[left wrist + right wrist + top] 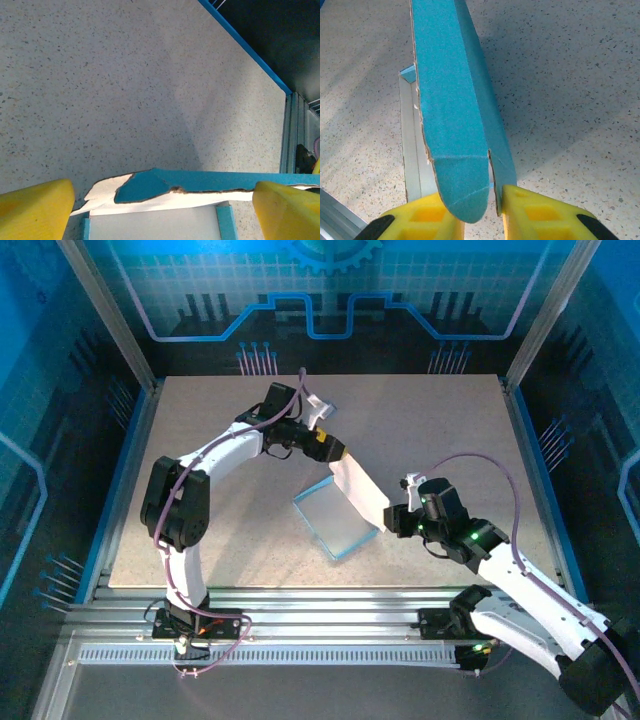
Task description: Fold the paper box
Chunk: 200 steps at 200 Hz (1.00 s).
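Where torn, the thin blue paper box (150,184) shows ragged white.

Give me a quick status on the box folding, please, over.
Left gripper open, straddling the lid's upper edge. Right gripper shut on the paper box's tuck flap. Base flat, lid raised. Nothing in the way.

One paper box (358,492). Two arms: left arm (215,455), right arm (520,575). Two yellow fingers (535,215) each. One table (200,420).
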Motion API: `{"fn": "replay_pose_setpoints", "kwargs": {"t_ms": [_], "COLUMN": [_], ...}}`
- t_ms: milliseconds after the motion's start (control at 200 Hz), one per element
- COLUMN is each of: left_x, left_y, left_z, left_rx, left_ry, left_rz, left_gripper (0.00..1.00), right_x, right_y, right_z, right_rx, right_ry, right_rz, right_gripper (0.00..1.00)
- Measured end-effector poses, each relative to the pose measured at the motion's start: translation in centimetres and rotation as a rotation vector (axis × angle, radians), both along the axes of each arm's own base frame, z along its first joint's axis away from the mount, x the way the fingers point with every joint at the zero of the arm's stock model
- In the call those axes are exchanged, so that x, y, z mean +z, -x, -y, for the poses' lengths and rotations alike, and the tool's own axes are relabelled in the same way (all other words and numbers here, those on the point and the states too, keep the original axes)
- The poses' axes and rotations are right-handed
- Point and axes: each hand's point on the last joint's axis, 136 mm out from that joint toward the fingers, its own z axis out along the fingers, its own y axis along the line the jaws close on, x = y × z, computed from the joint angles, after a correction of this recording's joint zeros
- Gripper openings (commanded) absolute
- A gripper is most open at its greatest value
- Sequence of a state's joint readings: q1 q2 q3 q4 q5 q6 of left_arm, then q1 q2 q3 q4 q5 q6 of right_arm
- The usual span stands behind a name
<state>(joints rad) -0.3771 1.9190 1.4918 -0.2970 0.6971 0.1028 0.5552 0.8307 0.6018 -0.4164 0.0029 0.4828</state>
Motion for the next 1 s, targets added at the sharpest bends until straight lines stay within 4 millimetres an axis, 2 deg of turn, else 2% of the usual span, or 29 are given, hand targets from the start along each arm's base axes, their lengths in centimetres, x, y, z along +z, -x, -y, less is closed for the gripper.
{"fn": "replay_pose_setpoints", "kwargs": {"t_ms": [215, 445, 575, 741, 891, 1001], "left_x": [-0.3, -2.2, -3.0, -4.1, -4.4, -3.3], "left_y": [-0.2, 3.1, 5.2, 6.9, 7.5, 7.2], "left_z": [-0.1, -2.7, -4.5, -5.9, -6.8, -7.4], "left_rx": [0.027, 0.13, 0.208, 0.287, 0.35, 0.378], "left_ry": [0.009, -0.043, -0.064, -0.067, -0.062, -0.039], "left_rz": [0.0, -0.054, -0.069, -0.113, -0.126, -0.101], "left_gripper": [0.93, 0.94, 0.94, 0.94, 0.95, 0.95], "right_x": [-0.6, -0.2, 0.2, 0.7, 1.7, 2.8], "right_y": [-0.4, -2.2, -3.9, -6.9, -10.2, -11.6], "right_z": [0.5, 0.6, 0.3, -0.3, -2.0, -3.1], "right_rx": [-0.02, -0.029, -0.02, 0.012, 0.076, 0.111], "right_ry": [0.038, 0.097, 0.118, 0.135, 0.145, 0.137], "right_rz": [-0.002, 0.011, 0.034, 0.059, 0.087, 0.126], "right_gripper": [0.27, 0.26, 0.26, 0.31, 0.4, 0.49]}}
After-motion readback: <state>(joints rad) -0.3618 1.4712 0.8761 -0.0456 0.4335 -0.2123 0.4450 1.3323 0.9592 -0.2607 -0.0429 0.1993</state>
